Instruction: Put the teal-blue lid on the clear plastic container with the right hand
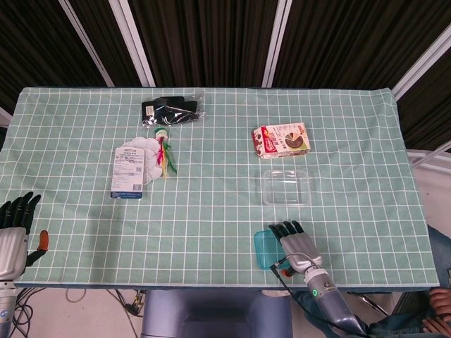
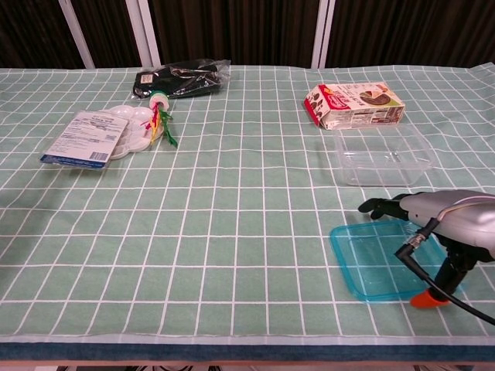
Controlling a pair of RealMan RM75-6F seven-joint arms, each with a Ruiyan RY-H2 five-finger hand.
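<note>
Head view: the right hand (image 1: 297,243), fingers extended and holding nothing, hovers over the flat teal-blue plastic lid (image 1: 263,249) at the near table edge; the clear rectangular plastic container (image 1: 286,187) sits apart beyond it. The left hand (image 1: 14,229) is open, above the table's near left corner.

Chest view: the right hand's orange thumb tip touches the lid's near right corner.

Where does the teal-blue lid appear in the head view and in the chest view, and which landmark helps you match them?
Head view: teal-blue lid at bottom centre-right, partly under the right hand.
Chest view: lid at lower right, near the table's front edge.
Shared landmark: the clear plastic container just beyond it.
</note>
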